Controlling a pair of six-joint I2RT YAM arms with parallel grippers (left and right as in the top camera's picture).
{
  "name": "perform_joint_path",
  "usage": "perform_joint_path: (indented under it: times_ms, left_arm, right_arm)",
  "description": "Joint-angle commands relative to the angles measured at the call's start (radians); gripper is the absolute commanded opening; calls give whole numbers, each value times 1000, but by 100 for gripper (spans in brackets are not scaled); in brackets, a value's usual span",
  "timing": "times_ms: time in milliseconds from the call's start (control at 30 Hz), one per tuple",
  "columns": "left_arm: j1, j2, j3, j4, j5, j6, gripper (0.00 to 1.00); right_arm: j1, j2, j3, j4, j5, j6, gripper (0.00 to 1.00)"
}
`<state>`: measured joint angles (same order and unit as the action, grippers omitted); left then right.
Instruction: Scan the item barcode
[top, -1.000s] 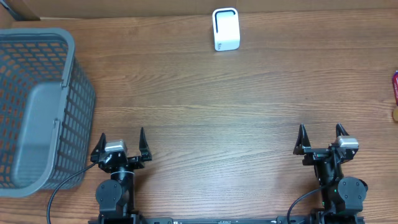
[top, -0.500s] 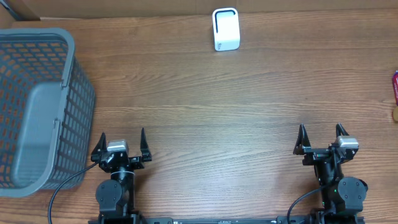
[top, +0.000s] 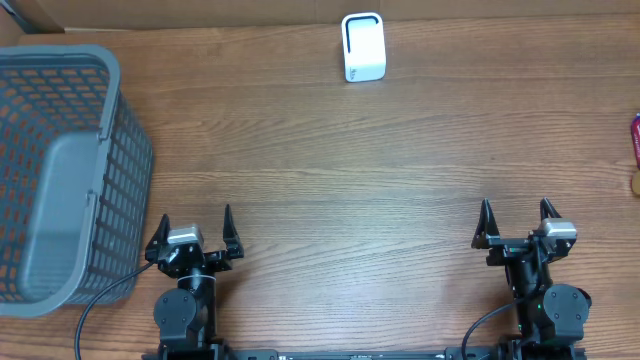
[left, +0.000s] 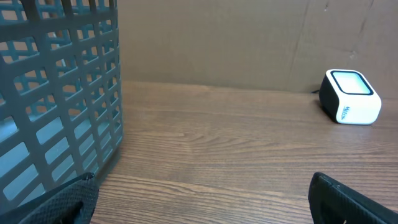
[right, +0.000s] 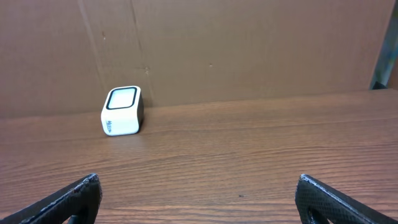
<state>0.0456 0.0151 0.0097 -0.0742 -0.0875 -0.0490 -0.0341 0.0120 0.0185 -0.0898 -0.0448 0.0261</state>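
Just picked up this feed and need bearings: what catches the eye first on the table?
A big grey mesh basket fills the left side of the table, and a small white scanner stands at the far middle. The left gripper and right gripper sit open and empty at the near edge.

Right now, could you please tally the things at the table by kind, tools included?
Grey basket: 1
White scanner: 1
Red item, cut off at the right edge: 1
Tools: 2 (left tool, right tool)
Total: 5
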Motion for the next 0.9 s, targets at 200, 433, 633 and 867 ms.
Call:
perform_joint_path:
  times_ms: [200,433,633,867]
  left_arm:
    - [-5,-10,-5,1,32,57,100]
    - [-5,-10,-5,1,32,57,100]
    - [-5,-10,-5,1,32,57,100]
    - [-5,-10,-5,1,33,57,100]
  right_arm:
    - [-5,-9,-10,8,2,3,100]
    - [-5,-9,-10,8,2,3,100]
    - [-5,-9,-10,8,3,3,100]
    - [-5,-9,-10,8,3,3,100]
